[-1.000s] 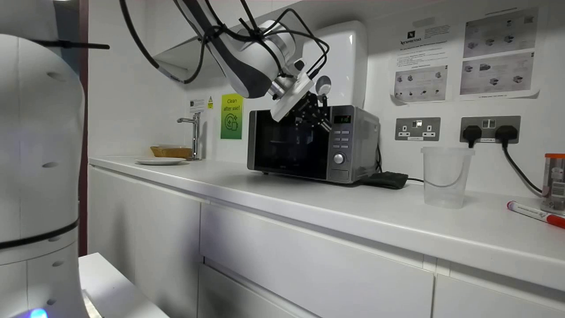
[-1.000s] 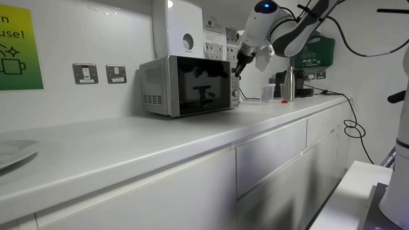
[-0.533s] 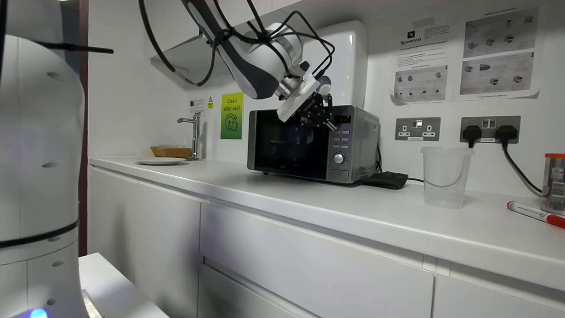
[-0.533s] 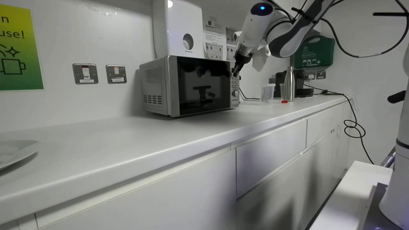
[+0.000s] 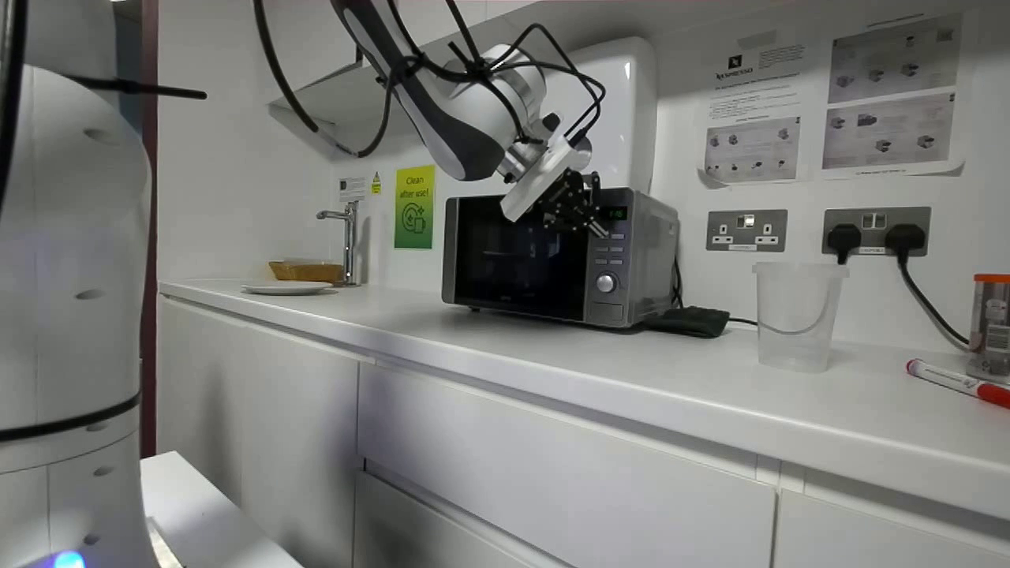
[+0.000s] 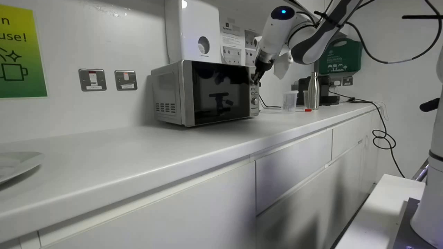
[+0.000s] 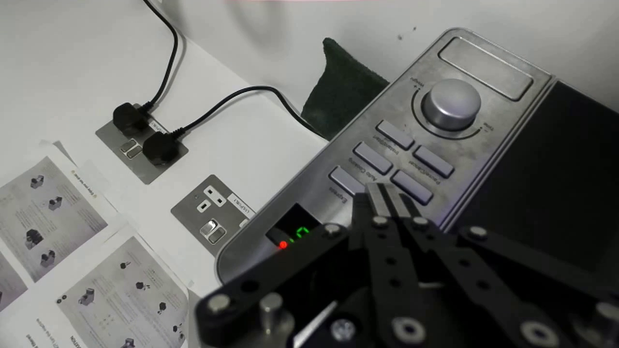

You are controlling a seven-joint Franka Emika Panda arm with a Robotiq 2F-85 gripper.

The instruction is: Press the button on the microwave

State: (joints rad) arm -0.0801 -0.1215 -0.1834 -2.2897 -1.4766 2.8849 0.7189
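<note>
In an exterior view the microwave [image 5: 513, 272] stands on the counter [image 5: 442, 331] near the middle of the frame, its dark door at the front and its panel [image 5: 611, 270] at the right end of that face. The arm [image 5: 438, 122] reaches down from the top centre, tilted, in front of the microwave; in an exterior view it comes from the upper right, its lower end close to the panel.

In the wrist view the gripper [image 7: 386, 194] rises from the bottom of the frame. Its fingers [image 7: 376, 200] are drawn together, side by side. Their tips overlap the lower end of the Express button [image 7: 346, 181] and part of the button [image 7: 412, 186] to its right; whether they touch the panel I cannot tell. The display [image 7: 300, 220], at bottom centre, glows green with a red dot and is partly hidden by the gripper. The knob [image 7: 453, 104] sits at upper right. A dark cloth [image 7: 346, 92] lies beside the panel at top centre; plugs [image 7: 162, 147], a socket [image 7: 200, 205] and posters [image 7: 53, 212] take up the left.

In an exterior view a sign [image 5: 414, 207], a tap [image 5: 349, 244] and a plate [image 5: 288, 289] are at left, a tub [image 5: 797, 308], a marker [image 5: 947, 379] and a jar [image 5: 993, 323] at right.
</note>
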